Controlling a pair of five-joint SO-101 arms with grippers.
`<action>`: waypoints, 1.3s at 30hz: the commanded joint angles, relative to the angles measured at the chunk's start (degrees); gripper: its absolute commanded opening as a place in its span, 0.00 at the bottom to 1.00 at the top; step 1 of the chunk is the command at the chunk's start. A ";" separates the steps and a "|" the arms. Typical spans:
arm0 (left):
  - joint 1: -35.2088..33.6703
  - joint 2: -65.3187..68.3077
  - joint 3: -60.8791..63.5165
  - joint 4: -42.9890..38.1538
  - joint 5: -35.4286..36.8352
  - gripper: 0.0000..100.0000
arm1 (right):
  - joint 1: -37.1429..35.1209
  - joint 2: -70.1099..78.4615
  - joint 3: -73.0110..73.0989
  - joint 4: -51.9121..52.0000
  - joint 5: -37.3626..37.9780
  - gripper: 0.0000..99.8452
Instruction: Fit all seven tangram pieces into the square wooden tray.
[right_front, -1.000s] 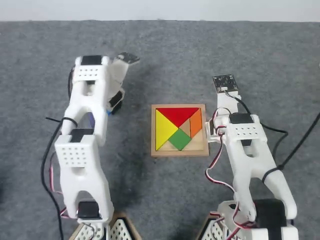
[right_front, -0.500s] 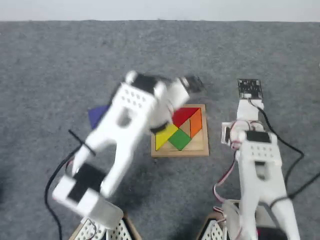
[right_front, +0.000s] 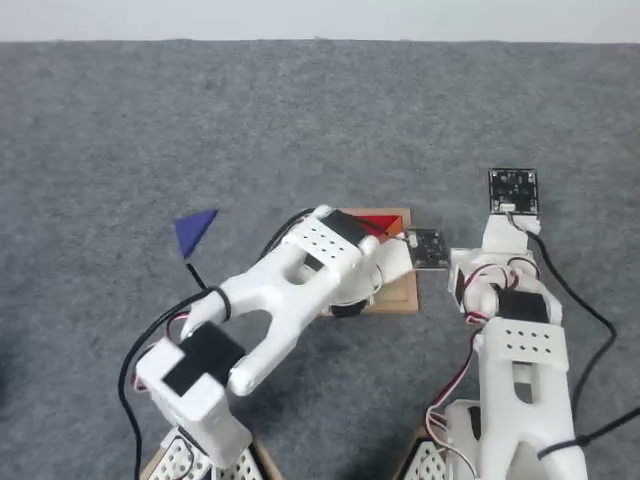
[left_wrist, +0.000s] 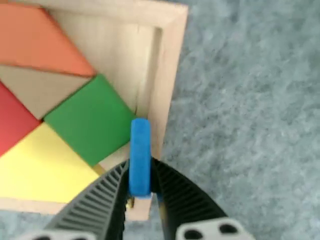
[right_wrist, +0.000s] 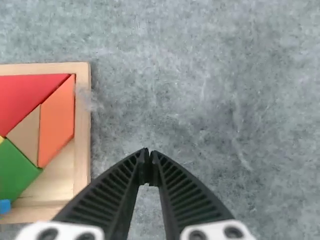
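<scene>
Left wrist view caught the left claw (left_wrist: 139, 169) clamped on a thin blue piece (left_wrist: 140, 145), held on edge directly over one corner of the square wooden tray (left_wrist: 170, 75). The piece stood just inside the tray's rim, beside the green square (left_wrist: 90, 125); whether it touched the tray floor could not be told. Within the tray, the green square lay against the yellow triangle and the tan triangle, with the orange piece (left_wrist: 35, 40) next to the tan one. A strip of bare wood ran along the rim beside the green square and the orange piece. From the high view, the left arm (right_front: 300, 280) stretched across the tray and covered most of it. A blue triangle (right_front: 196, 230) lay flat on the grey table (right_wrist: 225, 75), well apart from the tray, on the side away from the right arm. The right claw (right_wrist: 149, 156) hung with its fingers pressed together and holding nothing, over the table near the tray's rim on the orange piece's side.
</scene>
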 joint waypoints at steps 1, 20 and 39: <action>0.53 0.79 -1.54 -1.05 -0.18 0.01 | -0.04 -2.15 -0.62 -1.36 -0.18 0.01; -4.75 0.53 -1.80 -1.14 -0.26 0.07 | 4.97 -6.29 -0.88 -0.75 -2.64 0.01; -4.31 0.44 -8.04 9.85 -0.44 0.07 | 2.24 -10.95 2.37 -1.01 -1.49 0.01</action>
